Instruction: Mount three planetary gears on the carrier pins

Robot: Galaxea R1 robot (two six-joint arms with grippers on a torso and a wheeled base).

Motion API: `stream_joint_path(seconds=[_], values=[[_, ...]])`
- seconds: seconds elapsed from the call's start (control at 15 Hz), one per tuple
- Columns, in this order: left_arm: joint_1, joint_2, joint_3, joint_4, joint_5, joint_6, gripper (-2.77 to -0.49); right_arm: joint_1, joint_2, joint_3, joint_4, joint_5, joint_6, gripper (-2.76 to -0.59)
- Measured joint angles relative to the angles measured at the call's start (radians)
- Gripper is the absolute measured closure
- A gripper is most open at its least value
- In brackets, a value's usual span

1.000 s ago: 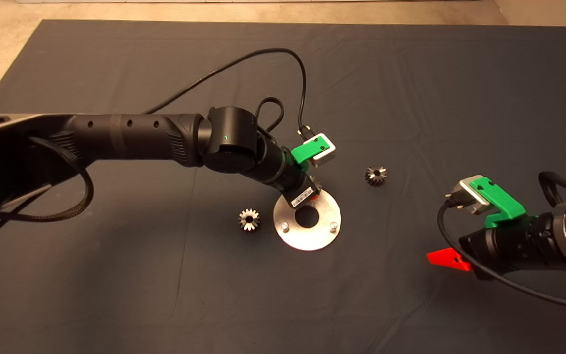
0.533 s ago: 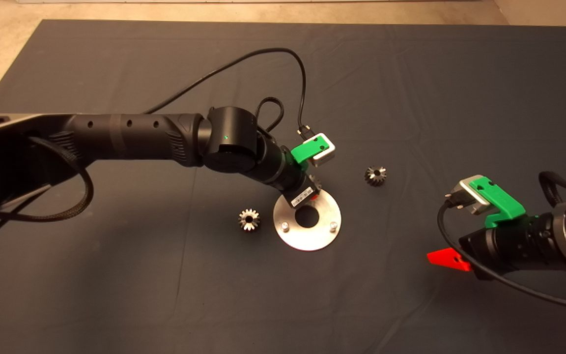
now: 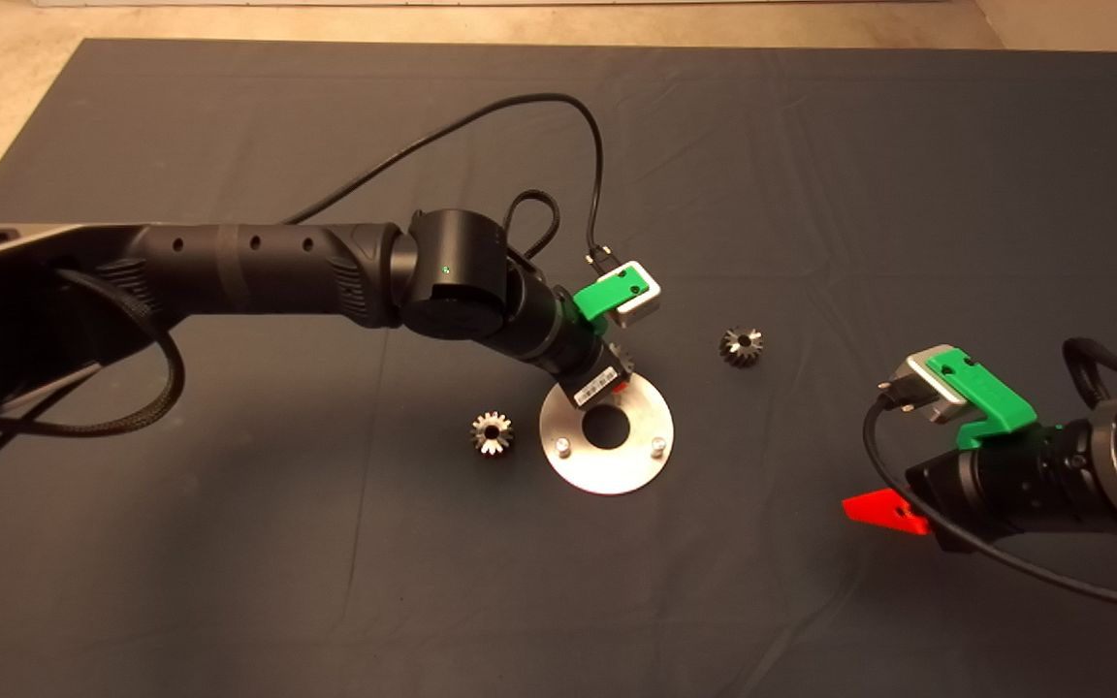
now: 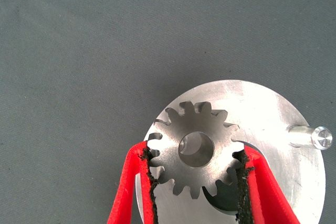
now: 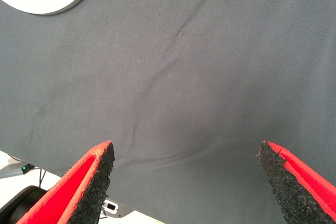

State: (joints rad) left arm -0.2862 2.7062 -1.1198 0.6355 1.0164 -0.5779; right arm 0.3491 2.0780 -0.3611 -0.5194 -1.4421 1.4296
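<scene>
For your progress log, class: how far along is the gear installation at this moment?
Done: nothing seated yet; the two carrier pins visible from above stand bare on the round plate.
In hand: the left gripper is shut on one gear, held over the plate.
Left: two gears lie loose on the mat, and the right gripper waits open at the mat's right side.

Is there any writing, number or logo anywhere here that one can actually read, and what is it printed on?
White sticker on the left arm's wrist, just above the round plate: it carries dark print like a barcode, too small to read.
Gear held in the left tool: no marking visible.
Right tool, open over the mat: no text visible.
Nothing else carries legible text.
</scene>
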Motion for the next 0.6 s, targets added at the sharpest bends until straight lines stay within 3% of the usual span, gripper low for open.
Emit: stream_joint_path(seconds=[0.6], values=[[0.000,0.000,0.000,0.000,0.000,0.017,-0.59,0.000,0.000,0.000,0.000,0.003,0.000,-2.05]])
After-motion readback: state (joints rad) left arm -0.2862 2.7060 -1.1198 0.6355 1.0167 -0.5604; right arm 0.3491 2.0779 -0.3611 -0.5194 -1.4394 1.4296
